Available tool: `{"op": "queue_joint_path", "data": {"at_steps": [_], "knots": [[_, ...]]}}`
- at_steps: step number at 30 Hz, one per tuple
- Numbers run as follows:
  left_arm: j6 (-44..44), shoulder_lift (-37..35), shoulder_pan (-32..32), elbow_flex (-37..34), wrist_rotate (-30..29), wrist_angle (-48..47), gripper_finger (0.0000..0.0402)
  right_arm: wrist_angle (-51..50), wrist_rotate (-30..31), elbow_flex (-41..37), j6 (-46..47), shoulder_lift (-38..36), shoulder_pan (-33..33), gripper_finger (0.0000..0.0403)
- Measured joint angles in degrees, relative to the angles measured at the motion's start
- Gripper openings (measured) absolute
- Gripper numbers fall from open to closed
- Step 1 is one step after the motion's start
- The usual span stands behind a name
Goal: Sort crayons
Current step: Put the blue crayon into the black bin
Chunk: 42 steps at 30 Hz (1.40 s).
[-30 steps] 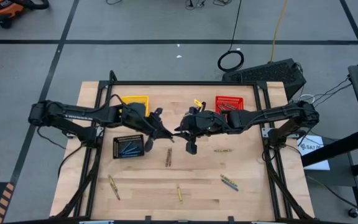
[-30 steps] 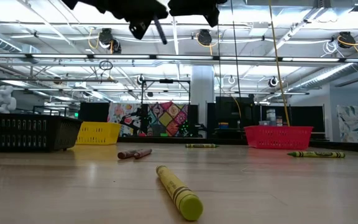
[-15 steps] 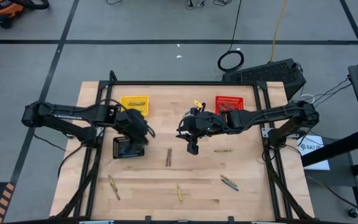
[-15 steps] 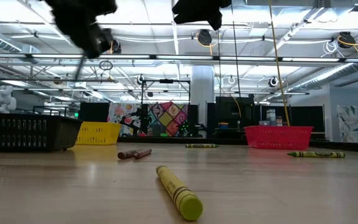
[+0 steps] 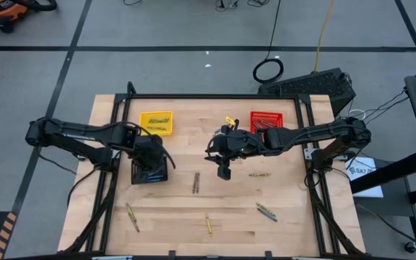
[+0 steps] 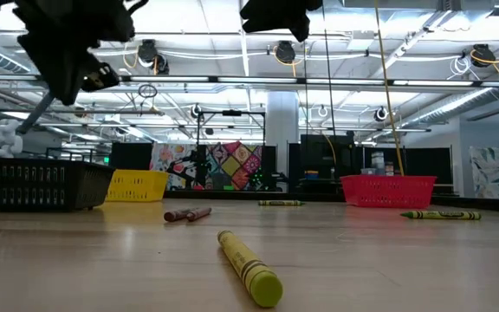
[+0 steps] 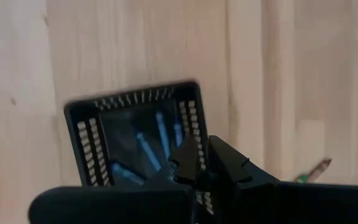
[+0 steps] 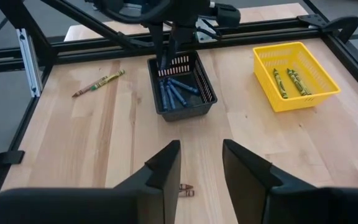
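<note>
My left gripper (image 5: pixel 155 160) hovers over the black mesh basket (image 5: pixel 149 173), which holds several blue-grey crayons (image 7: pixel 149 149). Its fingers are shut on a thin grey stick, apparently a blue-grey crayon (image 6: pixel 33 117). My right gripper (image 5: pixel 222 172) is open and empty above the table's middle; the right wrist view (image 8: pixel 201 168) shows brown crayons on the wood between its fingers. Loose crayons lie flat on the table: a brown-red pair (image 5: pixel 196 182), a yellow one (image 5: pixel 259 174) and others nearer the front. My left gripper pinches the crayon at its upper end (image 6: pixel 52 94) between its two fingers, which point down. The gripper hides the exact place of contact in the left wrist view. The crayon slants down below the fingers, lifted clear above the black basket.
A yellow basket (image 5: pixel 156 121) with green crayons and a red basket (image 5: pixel 266 120) stand at the far side. More crayons lie at the front left (image 5: pixel 132 217), the front middle (image 5: pixel 209 224) and the front right (image 5: pixel 266 211). Black frame rails run along the table's sides.
My left gripper has gone from beside my right gripper at the table's middle toward the left edge and a little nearer, carrying the thin stick. It now stands over the black basket.
</note>
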Motion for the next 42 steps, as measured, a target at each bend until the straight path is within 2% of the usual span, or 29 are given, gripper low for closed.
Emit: {"op": "queue_joint_path", "data": {"at_steps": [5, 14, 20, 30, 42], "knots": [[-0.2, 0.1, 0.0, -5.1, 1.4, 0.2, 0.0017, 0.0, 0.0, 0.0, 0.1, 0.0, 0.0, 0.0107], [-1.5, 0.1, 0.0, -10.9, 0.4, 2.3, 0.0017, 0.0, 0.0, 0.0, 0.1, 0.0, 0.0, 0.0107], [-1.5, 0.1, 0.0, -11.3, -0.1, 5.8, 0.0018, 0.0, 0.0, 0.0, 0.2, 0.0, 0.0, 0.0107], [-3.0, 0.1, 0.0, -11.3, -0.6, 6.4, 0.0018, 0.0, 0.0, 0.0, 0.2, 0.0, 0.0, 0.0107], [-3.0, 0.1, 0.0, -11.3, -1.2, 6.4, 0.0083, 0.0, 0.0, 0.0, 0.2, 0.0, 0.0, 0.0107]]}}
